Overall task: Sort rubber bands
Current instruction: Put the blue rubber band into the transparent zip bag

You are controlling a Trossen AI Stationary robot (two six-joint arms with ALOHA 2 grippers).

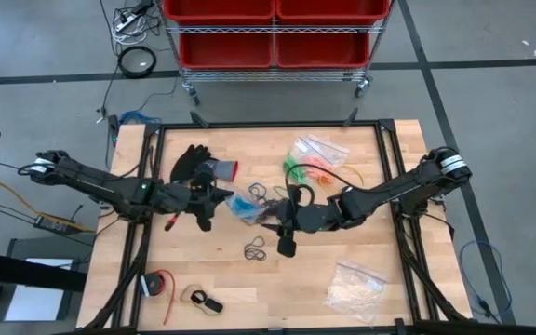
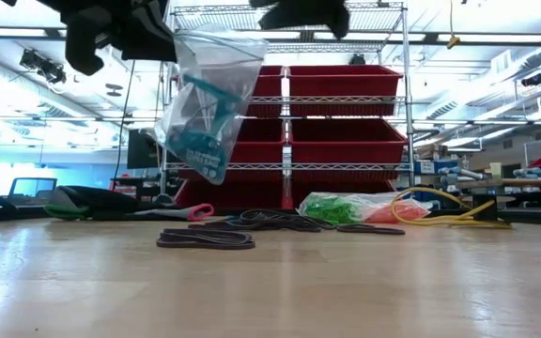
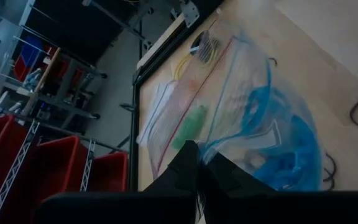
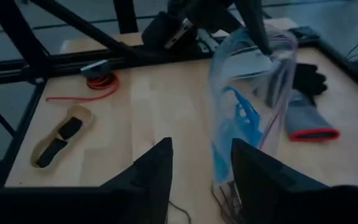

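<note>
A clear zip bag holding blue rubber bands point(image 2: 200, 103) hangs above the table's middle; it also shows in the high view point(image 1: 245, 206). My left gripper point(image 3: 197, 177) is shut on the bag's top edge. My right gripper point(image 4: 201, 180) is open just to the bag's right, its fingers level with the bag's lower end point(image 4: 225, 168); I see no touch. Loose black rubber bands lie on the table in two heaps point(image 1: 255, 248) point(image 1: 261, 193). Bags of green and orange bands point(image 1: 313, 167) lie at the far right. My left gripper pinches the bag's top edge near one corner point(image 3: 211, 149) between its two shut fingers, coming level from the table's left. The bag hangs below the fingers, clear of the table, with the blue bands gathered in its lower part point(image 3: 291, 143).
A black glove with a grey and red cuff point(image 1: 198, 166) lies far left of the bag. A yellow cable point(image 1: 342, 173) lies by the green and orange bags. A clear bag of whitish pieces point(image 1: 354, 285) lies near right. A red loop point(image 1: 159, 284) and a tan piece point(image 1: 203, 300) lie near left.
</note>
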